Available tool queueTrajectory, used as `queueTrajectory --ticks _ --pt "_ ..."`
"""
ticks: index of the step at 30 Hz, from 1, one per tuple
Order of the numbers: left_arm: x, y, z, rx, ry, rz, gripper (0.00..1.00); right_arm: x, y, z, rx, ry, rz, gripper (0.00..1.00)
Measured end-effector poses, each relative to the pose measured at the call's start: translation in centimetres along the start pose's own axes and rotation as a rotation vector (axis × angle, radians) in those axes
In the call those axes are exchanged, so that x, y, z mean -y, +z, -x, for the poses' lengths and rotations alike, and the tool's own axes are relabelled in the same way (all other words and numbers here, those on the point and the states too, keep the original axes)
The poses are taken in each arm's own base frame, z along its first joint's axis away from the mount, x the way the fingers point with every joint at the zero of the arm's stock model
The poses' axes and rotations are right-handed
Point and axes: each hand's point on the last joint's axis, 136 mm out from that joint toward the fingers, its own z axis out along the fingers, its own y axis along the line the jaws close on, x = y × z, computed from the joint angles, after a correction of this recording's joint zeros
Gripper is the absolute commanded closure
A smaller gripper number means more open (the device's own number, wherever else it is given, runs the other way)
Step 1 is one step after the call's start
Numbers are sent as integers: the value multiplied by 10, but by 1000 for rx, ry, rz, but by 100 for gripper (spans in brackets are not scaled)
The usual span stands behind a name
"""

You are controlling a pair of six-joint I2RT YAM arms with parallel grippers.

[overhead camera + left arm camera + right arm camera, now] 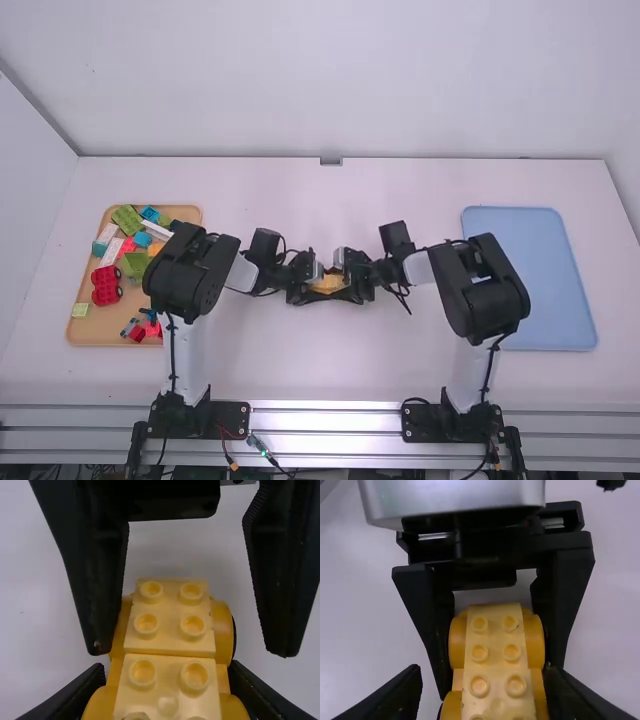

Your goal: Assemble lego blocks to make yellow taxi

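Near the table's middle, my left gripper (312,285) holds a yellow block car (327,284); my right gripper (349,283) stands close on its other side. In the left wrist view, the left gripper (167,675) has its fingers against both sides of the car (170,615), a studded strip of two pieces end to end over yellow wheels. The right gripper (190,652) is spread there, a gap between one finger and the car. In the right wrist view, the studded top of the car (496,652) lies between the open fingers of the right gripper (485,677).
On the left stands a brown tray (88,337) with several loose blocks, among them a red wheeled piece (106,285) and green blocks (127,220); the left arm partly covers it. A blue tray (545,270) lies on the right, beside the right arm.
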Motion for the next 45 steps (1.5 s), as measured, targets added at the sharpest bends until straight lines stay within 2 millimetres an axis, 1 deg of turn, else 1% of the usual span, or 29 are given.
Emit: queueTrajectory --ticks 6,10,13,14,15,16,17,22,28,31,39,45 --pt "0 0 0 0 0 0 41 8 -3 9 29 -17 -4 32" --pt "0 0 0 0 0 0 41 11 -11 15 76 -31 1 32" --pt "0 0 0 0 1 0 40 13 -19 17 111 -28 0 61" --pt "0 0 0 0 1 0 40 13 -21 17 115 -21 -1 69" --pt "0 0 0 0 0 0 40 12 -23 16 120 0 5 85" --pt "0 0 0 0 0 0 40 11 -24 15 121 9 9 95" --pt "0 0 0 0 1 0 40 9 -24 14 121 16 13 100" --pt "0 0 0 0 1 0 39 3 -25 11 114 34 33 100" --pt "0 0 0 1 -2 1 39 2 -22 9 98 9 33 100" --pt "0 0 0 0 -2 0 42 0 -18 9 85 0 36 100" --pt "0 0 0 0 -1 0 42 2 -16 4 53 34 23 100" --pt "0 0 0 2 2 0 42 2 -10 4 25 33 20 100"
